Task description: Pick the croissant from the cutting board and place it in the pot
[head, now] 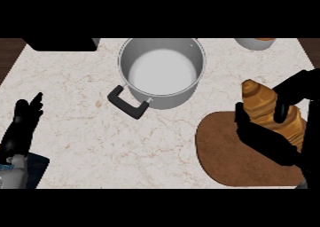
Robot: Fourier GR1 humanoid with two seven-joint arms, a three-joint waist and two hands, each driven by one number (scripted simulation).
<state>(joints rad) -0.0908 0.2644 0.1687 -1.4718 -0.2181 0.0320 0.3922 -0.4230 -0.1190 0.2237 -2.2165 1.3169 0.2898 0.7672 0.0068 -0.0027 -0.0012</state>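
Croissant (pixel 270 108) sitting clamped in right hand (pixel 267 137), hovering over cutting board (pixel 221 150). Pickup looking done; next carrying toward pot (pixel 162 71) at 10 o'clock. Left hand (pixel 21 124) resting open at 9.

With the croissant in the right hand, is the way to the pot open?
Probably yes. The right hand is curled round the croissant above the board; only bare counter lies between it and the open, empty pot.

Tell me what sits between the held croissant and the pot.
Nothing: in the head view, only bare counter separates the croissant, held in the right hand, from the pot.
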